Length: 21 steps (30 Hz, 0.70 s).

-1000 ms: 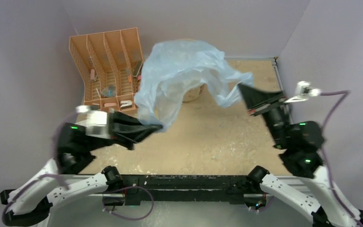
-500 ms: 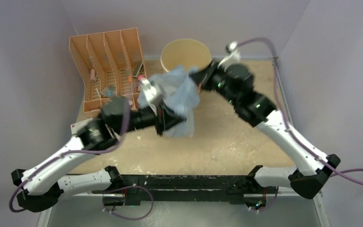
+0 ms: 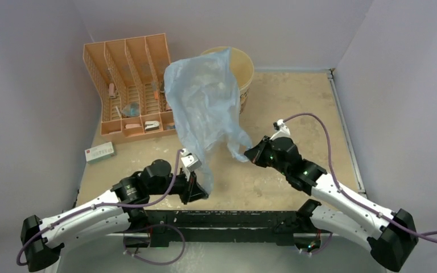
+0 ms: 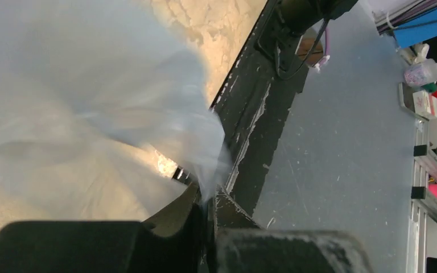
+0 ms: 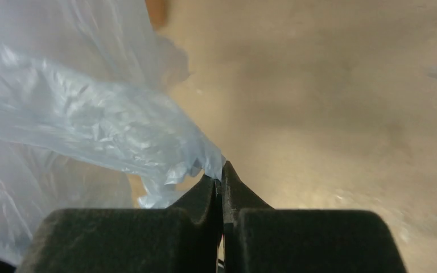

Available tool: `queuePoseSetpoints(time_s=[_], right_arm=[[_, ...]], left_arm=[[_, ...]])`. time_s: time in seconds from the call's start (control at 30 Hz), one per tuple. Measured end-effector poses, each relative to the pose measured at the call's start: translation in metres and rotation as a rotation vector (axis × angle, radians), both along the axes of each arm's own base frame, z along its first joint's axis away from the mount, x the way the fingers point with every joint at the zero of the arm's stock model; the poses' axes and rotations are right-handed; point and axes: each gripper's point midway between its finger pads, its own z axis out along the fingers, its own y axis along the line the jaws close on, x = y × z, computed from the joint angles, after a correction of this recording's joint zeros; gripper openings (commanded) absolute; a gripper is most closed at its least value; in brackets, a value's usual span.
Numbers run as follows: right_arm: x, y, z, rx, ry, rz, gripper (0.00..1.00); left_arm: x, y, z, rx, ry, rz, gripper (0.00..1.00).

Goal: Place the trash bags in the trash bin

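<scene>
The light-blue trash bag [image 3: 203, 108] hangs stretched in the air from over the trash bin [image 3: 243, 67] at the back down toward the near edge. It covers the left half of the cream bin's mouth. My left gripper [image 3: 203, 192] is shut on the bag's lower tail [image 4: 205, 153], close to the black base rail. My right gripper [image 3: 248, 153] is shut on another corner of the bag [image 5: 148, 136], a little above the table at mid-right.
An orange slotted organizer rack [image 3: 131, 82] with small items stands at the back left, right beside the bag. A small white box [image 3: 99, 152] lies on the table behind my left arm. Walls close in the back and both sides.
Both arms have pulled back toward the near edge. The bag, bunched between them in front of the bin half a second ago, is now drawn out long and reaches over the bin.
</scene>
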Motion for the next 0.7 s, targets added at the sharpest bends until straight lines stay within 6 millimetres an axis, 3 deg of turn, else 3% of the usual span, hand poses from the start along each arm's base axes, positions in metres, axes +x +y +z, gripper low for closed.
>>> queuePoseSetpoints(time_s=[0.03,0.07,0.1,0.13,0.2,0.23,0.27,0.3,0.33,0.37,0.4,0.47,0.53,0.6,0.63,0.67,0.7], right_arm=[[-0.003,-0.002,-0.018,-0.055,0.052,0.004,0.0],[-0.004,-0.006,-0.02,-0.102,0.075,0.004,0.0],[0.001,-0.007,-0.002,-0.123,0.051,-0.001,0.0],[0.01,-0.006,0.036,-0.12,-0.011,-0.012,0.0],[0.031,-0.003,0.147,-0.043,-0.216,-0.053,0.0],[0.036,-0.008,0.218,0.022,-0.349,-0.088,0.0],[0.032,-0.019,0.284,0.103,-0.482,-0.127,0.0],[0.021,-0.036,0.338,0.179,-0.598,-0.168,0.0],[0.006,-0.055,0.372,0.241,-0.689,-0.204,0.0],[-0.007,-0.071,0.389,0.285,-0.746,-0.232,0.0],[-0.021,-0.088,0.394,0.325,-0.791,-0.261,0.0],[-0.044,-0.118,0.376,0.388,-0.815,-0.314,0.0],[-0.038,-0.114,0.328,0.417,-0.728,-0.324,0.0],[-0.006,-0.076,0.24,0.35,-0.546,-0.279,0.0],[0.008,-0.055,0.183,0.284,-0.422,-0.247,0.0],[0.017,-0.04,0.12,0.203,-0.284,-0.227,0.0],[0.019,-0.03,0.056,0.111,-0.143,-0.207,0.0]], left_arm=[[-0.004,0.005,-0.01,0.039,0.03,0.0,0.0],[-0.003,0.007,-0.003,0.055,0.026,0.0,0.0],[-0.001,0.004,0.016,0.036,0.003,-0.004,0.0],[0.003,0.001,0.048,0.021,-0.044,-0.009,0.0],[0.017,-0.015,0.149,-0.091,-0.195,-0.024,0.0],[0.023,-0.021,0.208,-0.171,-0.293,-0.027,0.0],[0.025,-0.022,0.266,-0.263,-0.395,-0.025,0.0],[0.023,-0.017,0.317,-0.363,-0.499,-0.017,0.0],[0.017,-0.007,0.349,-0.439,-0.582,-0.009,0.0],[0.01,0.004,0.367,-0.493,-0.643,0.001,0.0],[0.005,0.015,0.369,-0.525,-0.68,0.013,0.0],[-0.006,0.032,0.344,-0.557,-0.699,0.025,0.0],[-0.002,0.025,0.287,-0.522,-0.62,0.022,0.0],[0.01,0.0,0.195,-0.405,-0.443,0.006,0.0],[0.014,-0.009,0.144,-0.316,-0.345,0.002,0.0],[0.016,-0.014,0.077,-0.188,-0.211,0.004,0.0],[0.014,-0.011,0.026,-0.074,-0.103,0.013,0.0]])
